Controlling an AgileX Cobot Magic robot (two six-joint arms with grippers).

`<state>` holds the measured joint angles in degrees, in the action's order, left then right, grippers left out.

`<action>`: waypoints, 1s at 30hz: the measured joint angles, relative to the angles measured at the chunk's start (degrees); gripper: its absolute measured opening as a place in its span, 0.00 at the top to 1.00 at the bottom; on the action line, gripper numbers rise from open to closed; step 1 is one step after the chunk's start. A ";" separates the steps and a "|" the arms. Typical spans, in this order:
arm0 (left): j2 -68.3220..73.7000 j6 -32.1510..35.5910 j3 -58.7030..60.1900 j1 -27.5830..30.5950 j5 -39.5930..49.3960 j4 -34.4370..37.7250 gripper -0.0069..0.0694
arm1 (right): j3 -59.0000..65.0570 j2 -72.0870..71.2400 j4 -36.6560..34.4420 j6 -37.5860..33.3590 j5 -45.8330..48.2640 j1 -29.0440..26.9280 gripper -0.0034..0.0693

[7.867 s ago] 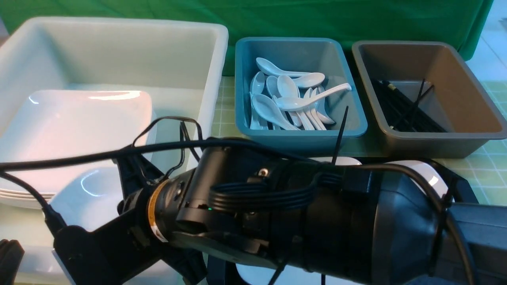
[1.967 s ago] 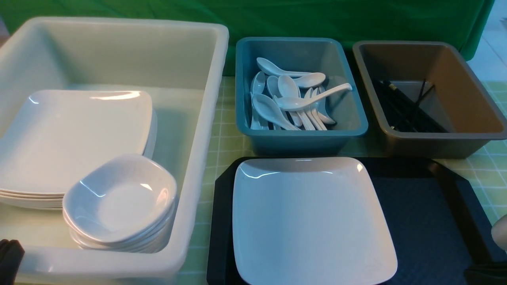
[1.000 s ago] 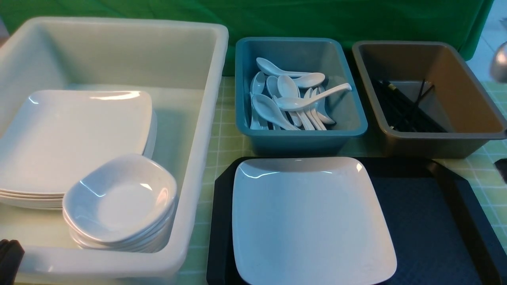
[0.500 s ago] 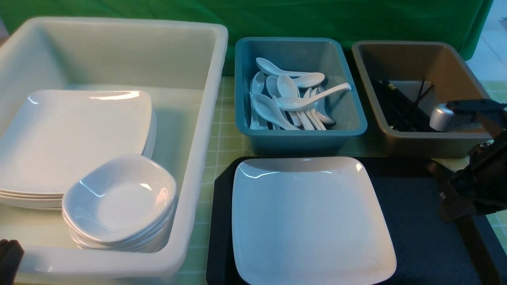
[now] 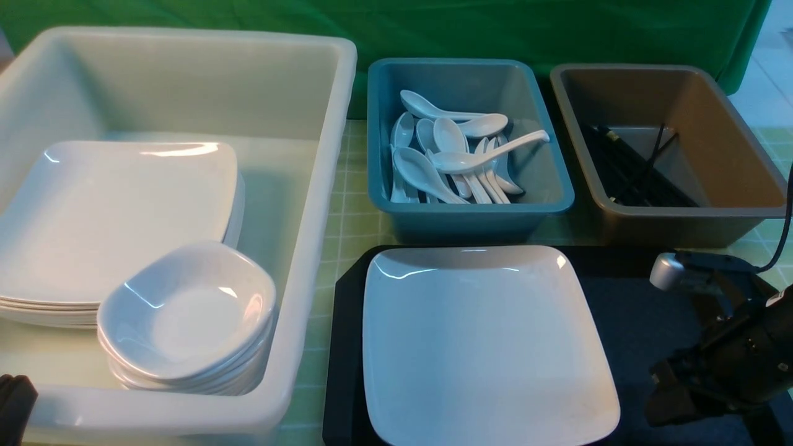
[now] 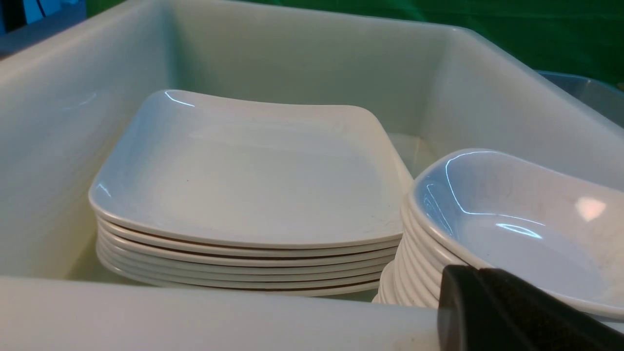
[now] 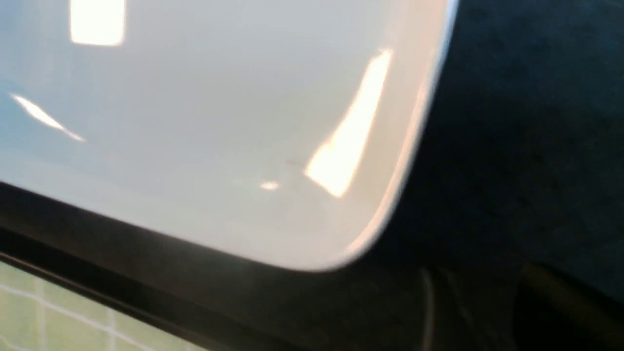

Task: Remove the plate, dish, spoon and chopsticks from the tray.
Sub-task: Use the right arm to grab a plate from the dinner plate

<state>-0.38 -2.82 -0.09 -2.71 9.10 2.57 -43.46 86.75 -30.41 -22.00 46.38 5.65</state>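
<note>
Presumably to grab the plate, the right gripper hovers low over the tray, partly open.

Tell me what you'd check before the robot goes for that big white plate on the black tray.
1. Plate lies flat on the tray, nothing on it: ok.
2. Right tool hangs over the tray beside the plate's right edge: ok.
3. Right tool open enough for the rim: ok.
4. Room on top of the plate stack in the white tub: ok.
5. Left tool shut, low by the tub's near wall, away from the tray: ok.
</note>
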 joint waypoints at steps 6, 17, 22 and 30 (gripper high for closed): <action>0.00 0.00 0.00 0.00 0.00 -0.19 0.90 | 0.31 2.45 -6.87 -2.32 -4.57 0.00 0.49; 0.00 0.14 0.00 0.00 0.00 -0.37 0.89 | 0.31 7.50 -7.87 -2.37 -12.19 6.46 0.46; 0.00 0.09 0.00 0.00 0.00 -0.49 0.88 | 0.13 8.35 -8.37 -2.37 -15.99 10.18 0.46; 0.00 0.09 0.00 0.00 0.00 -0.56 0.88 | -0.25 8.86 -8.86 -1.75 -18.07 10.96 0.62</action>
<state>-0.38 -2.74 -0.09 -2.71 9.10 2.01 -43.72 95.61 -39.27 -23.75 28.31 16.61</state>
